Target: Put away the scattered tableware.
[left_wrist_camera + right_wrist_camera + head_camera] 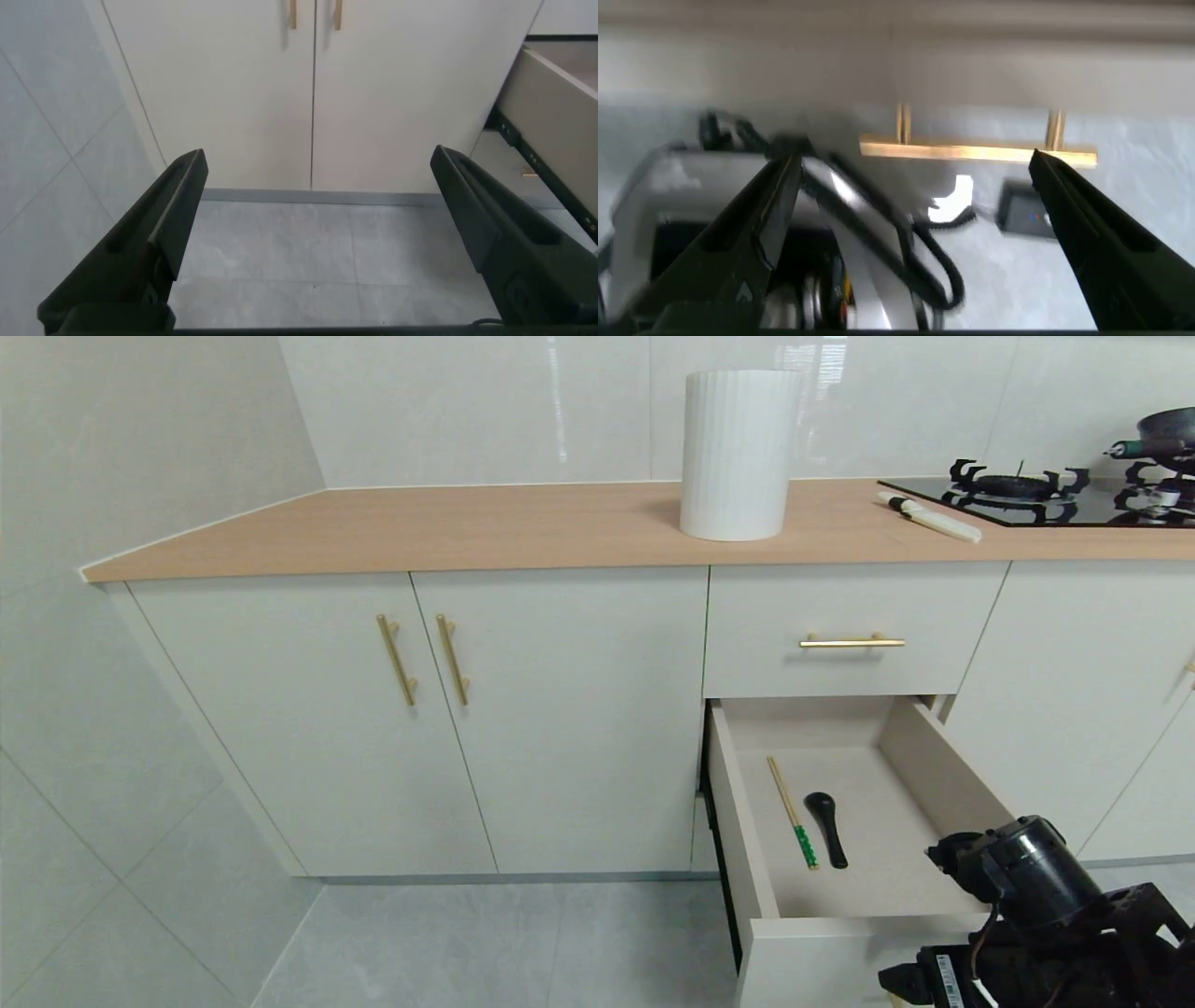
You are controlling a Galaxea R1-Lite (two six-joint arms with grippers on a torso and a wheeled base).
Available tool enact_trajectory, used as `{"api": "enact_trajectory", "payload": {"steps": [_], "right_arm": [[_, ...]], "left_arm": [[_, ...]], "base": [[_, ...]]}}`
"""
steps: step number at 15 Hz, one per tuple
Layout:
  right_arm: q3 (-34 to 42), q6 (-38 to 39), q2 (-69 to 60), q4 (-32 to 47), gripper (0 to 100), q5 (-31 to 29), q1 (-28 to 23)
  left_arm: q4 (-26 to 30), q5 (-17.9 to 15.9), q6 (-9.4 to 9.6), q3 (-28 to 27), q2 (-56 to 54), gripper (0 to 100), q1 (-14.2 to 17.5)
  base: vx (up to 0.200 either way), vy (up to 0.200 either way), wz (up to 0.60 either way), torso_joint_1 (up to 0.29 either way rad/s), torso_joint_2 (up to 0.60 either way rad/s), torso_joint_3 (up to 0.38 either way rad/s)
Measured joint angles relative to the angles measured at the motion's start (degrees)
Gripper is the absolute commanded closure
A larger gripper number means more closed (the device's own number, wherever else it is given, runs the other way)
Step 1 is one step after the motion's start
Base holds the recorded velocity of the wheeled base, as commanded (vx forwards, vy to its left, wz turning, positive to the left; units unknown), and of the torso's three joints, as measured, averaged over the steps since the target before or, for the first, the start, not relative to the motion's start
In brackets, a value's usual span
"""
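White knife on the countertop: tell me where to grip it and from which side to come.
Probably grip the white knife near its middle. Come straight down from above and close across its narrow width. It lies flat and slanted on the countertop, long and slim, with bare wood along both sides.

One spoon (827, 828), one chopstick pair (792, 812), one knife (929, 516)
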Motion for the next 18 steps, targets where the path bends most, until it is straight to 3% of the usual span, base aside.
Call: {"api": "enact_trajectory", "payload": {"steps": [4, 11, 14, 18], "right_arm": [[3.36, -0.22, 4.72, -14.46, 0, -0.13, -0.74], [5.86, -10.73, 16.43, -37.56, 0, -2.19, -5.16], [1.10, -16.86, 22.20, -46.62, 0, -2.04, -8.30], [-8.79, -19.30, 28.04, -47.60, 0, 0.88, -12.41]], "left_arm": [[0.00, 0.00, 0.00, -0.02, 0.00, 0, -0.02], [0.00, 0.00, 0.00, 0.00, 0.00, 0, -0.02], [0.00, 0.00, 0.02, 0.00, 0.00, 0, -0.02], [0.00, 0.00, 0.00, 0.00, 0.00, 0, -0.04]], "base": [[0.000, 0.000, 0.00, 0.000, 0.00, 0.000], [0.000, 0.000, 0.00, 0.000, 0.00, 0.000], [0.000, 0.000, 0.00, 0.000, 0.00, 0.000], [0.000, 0.000, 0.00, 0.000, 0.00, 0.000]]}}
